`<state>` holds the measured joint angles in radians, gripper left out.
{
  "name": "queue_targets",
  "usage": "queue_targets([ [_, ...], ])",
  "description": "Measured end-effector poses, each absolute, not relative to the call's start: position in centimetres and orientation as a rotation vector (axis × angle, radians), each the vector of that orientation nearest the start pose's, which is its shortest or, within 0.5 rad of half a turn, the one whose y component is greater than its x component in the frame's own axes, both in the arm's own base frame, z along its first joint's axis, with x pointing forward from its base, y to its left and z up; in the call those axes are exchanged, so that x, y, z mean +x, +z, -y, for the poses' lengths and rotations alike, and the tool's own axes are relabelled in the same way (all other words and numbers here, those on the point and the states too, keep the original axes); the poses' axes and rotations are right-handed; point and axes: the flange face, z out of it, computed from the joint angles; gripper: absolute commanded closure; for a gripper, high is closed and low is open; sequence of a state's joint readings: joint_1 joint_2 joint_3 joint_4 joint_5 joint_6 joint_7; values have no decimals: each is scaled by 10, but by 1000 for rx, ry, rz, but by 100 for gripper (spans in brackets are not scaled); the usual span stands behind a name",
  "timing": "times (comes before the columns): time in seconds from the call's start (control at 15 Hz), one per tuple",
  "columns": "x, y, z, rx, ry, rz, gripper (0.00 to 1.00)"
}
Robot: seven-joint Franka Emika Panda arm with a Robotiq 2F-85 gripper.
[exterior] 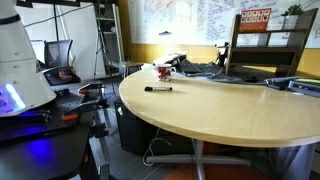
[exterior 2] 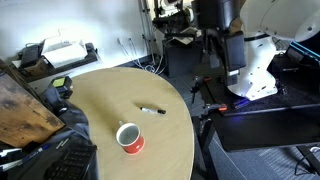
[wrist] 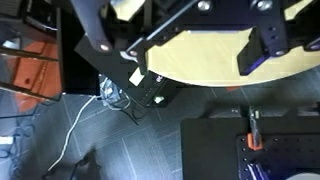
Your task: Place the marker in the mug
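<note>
The marker [exterior: 158, 89] is a thin black stick lying flat on the round light-wood table [exterior: 230, 110]. It also shows in the exterior view from above [exterior 2: 151, 110]. The mug [exterior: 163, 71] is small and red with white markings. It stands upright a little beyond the marker, and from above its white inside shows [exterior 2: 130, 138]. My gripper [wrist: 180, 45] comes in from the top of the wrist view with its jaws wide apart and nothing between them. It hangs off the table beyond its curved edge [wrist: 200, 62]. Marker and mug are out of the wrist view.
A keyboard and clutter [exterior: 200, 68] lie at the table's back, beside a shelf [exterior: 265, 45]. A wooden board [exterior 2: 25, 105] leans by the table. The white arm [exterior 2: 215, 25] stands off the table's side. Cables [wrist: 110, 95] and a black platform [wrist: 250, 140] lie on the floor below.
</note>
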<state>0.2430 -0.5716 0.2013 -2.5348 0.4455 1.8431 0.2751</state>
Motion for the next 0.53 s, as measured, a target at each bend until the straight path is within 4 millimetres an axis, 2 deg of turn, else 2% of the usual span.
queue_targets([
  [0.13,326,453,-183,-2878,258,-61,0],
  [0.27,350,442,-166,-2908,156,-141,0],
  [0.4,373,417,-140,-2957,92,-262,0],
  [0.53,387,382,-115,-2999,111,-392,0],
])
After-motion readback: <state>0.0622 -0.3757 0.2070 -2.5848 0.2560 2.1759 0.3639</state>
